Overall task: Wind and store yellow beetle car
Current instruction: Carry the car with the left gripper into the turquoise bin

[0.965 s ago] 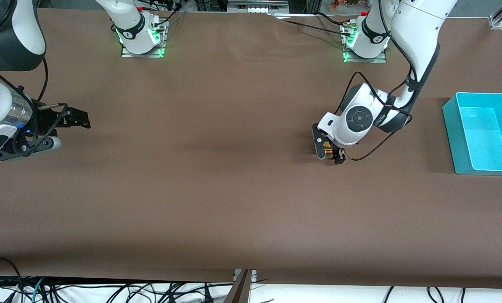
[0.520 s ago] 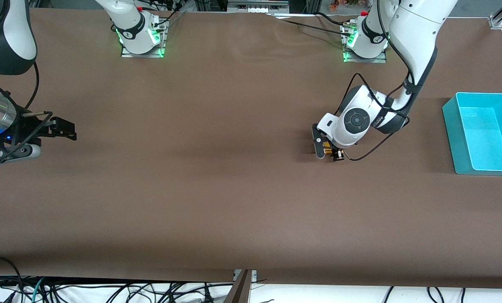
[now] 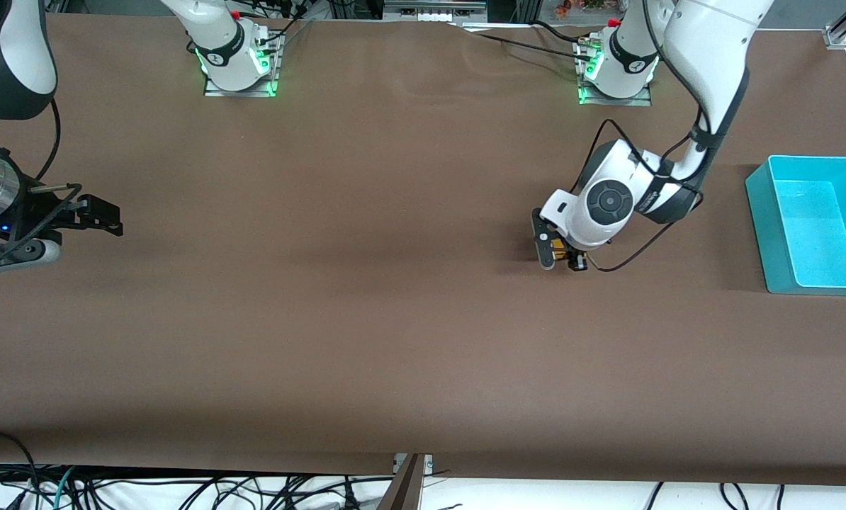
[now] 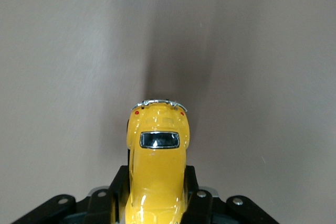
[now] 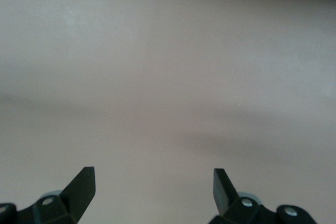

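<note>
Left fingers (image 3: pixel 563 259) have closed on yellow beetle car (image 4: pixel 157 169) over brown table (image 3: pixel 366 319); right fingers (image 5: pixel 155 187) wait, spread.

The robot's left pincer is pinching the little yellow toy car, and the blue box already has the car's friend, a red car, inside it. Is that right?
Not quite. The left pincer really is shut on the little yellow beetle-shaped toy car, as the left wrist view shows. But the front view shows no red car in the turquoise plastic box; nothing is seen inside it.
</note>
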### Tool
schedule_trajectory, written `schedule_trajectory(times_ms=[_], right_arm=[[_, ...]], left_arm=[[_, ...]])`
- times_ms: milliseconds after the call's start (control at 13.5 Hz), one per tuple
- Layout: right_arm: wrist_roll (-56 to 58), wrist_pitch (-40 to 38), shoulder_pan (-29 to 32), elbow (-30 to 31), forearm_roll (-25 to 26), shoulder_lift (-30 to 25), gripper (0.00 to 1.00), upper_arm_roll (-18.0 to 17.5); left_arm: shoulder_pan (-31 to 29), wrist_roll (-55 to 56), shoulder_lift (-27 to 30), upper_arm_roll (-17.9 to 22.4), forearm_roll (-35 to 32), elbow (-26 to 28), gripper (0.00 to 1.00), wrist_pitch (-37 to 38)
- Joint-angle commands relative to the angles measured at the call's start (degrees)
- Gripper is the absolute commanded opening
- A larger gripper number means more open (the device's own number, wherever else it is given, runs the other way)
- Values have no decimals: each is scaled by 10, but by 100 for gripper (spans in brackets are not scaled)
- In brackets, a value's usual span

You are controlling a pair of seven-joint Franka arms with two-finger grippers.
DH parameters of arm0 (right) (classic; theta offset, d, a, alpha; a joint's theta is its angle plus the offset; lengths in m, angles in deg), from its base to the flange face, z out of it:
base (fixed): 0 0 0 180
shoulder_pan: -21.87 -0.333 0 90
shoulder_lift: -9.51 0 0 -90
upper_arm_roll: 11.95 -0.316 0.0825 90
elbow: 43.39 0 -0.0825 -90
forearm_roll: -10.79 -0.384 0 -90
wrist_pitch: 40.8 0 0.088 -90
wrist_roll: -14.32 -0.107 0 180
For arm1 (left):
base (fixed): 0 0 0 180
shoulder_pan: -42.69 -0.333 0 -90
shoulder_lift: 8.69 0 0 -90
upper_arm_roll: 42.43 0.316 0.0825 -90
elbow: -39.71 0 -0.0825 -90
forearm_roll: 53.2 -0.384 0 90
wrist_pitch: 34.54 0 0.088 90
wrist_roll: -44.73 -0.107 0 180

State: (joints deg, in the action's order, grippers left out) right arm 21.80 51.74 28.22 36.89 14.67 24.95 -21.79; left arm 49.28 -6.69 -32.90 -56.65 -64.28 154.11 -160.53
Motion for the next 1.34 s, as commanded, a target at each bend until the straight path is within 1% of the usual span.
schedule_trajectory(times_ms=[0,74,223,371,445,594,742,817,891,965,1039,1188,1262], right_arm=[[3,-18,-4,-4,1,-8,99,22],[3,-18,-5,-4,1,-12,99,25],[3,-18,-6,-4,3,-14,99,27],[-2,-9,-6,-4,3,-14,99,29],[-2,-6,-7,-4,4,-14,99,29],[-6,-8,-11,-4,4,-19,99,29],[-34,-11,-12,3,4,-30,99,30],[-47,-13,-12,5,4,-32,99,36],[-45,-13,-12,14,1,-39,99,49],[-44,-12,-12,21,-2,-47,99,53],[-43,-14,-12,22,-3,-51,99,53],[-31,-13,-12,22,-3,-52,99,56],[-23,-14,-19,23,-4,-57,99,67]], left_arm=[[-7,-11,43,3,-13,-52,9,126],[-13,-12,49,7,-13,-70,11,166],[-68,-15,91,7,-13,-74,11,205],[-151,-50,121,8,-13,-76,11,219],[-194,-78,122,7,-14,-86,11,221],[-268,-154,122,9,-13,-88,11,221],[-343,-221,118,9,-15,-88,12,221],[-375,-261,116,9,-23,-88,12,219],[-407,-290,111,9,-45,-87,12,215],[-430,-299,101,9,-67,-86,12,210],[-452,-313,91,8,-87,-81,12,194],[-489,-391,56,8,-94,-80,12,144],[-512,-433,39,8,-94,-80,12,116]])
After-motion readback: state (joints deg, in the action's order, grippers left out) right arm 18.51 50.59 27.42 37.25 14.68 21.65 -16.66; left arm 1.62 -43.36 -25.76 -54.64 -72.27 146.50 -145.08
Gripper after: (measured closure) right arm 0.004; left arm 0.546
